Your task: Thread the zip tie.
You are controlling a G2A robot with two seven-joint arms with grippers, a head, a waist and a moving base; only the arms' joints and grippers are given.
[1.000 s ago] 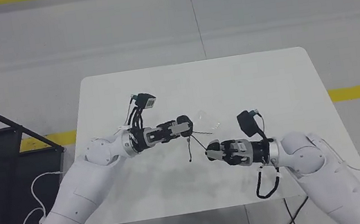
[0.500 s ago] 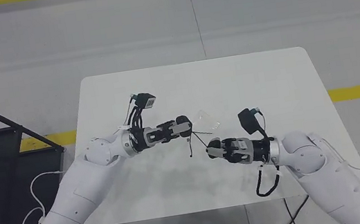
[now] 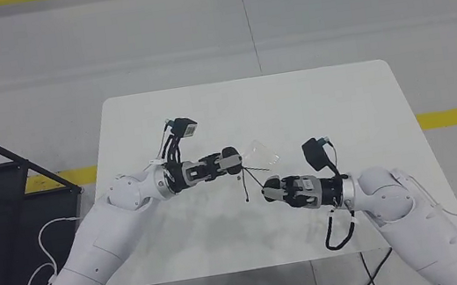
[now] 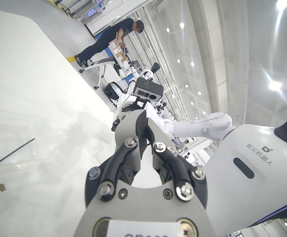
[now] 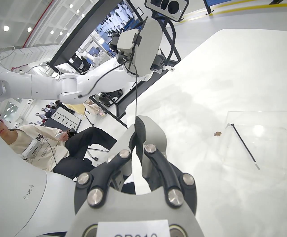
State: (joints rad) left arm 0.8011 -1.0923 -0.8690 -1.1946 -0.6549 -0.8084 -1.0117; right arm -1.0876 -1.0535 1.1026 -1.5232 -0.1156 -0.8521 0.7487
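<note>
Plainly two ties: the zip tie [image 5: 136, 98] spans above the table [image 5: 224, 67], right gripper [image 5: 137, 122] clamped on it, left gripper [image 4: 144, 122] seemingly too (grip partly hidden); a spare tie [image 5: 244, 144] lies on one clear sheet [image 5: 266, 134].

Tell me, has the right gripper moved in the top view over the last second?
Yes, slightly: the right gripper, pinching the thin black zip tie, has crept toward the clear plastic sheet.
</note>
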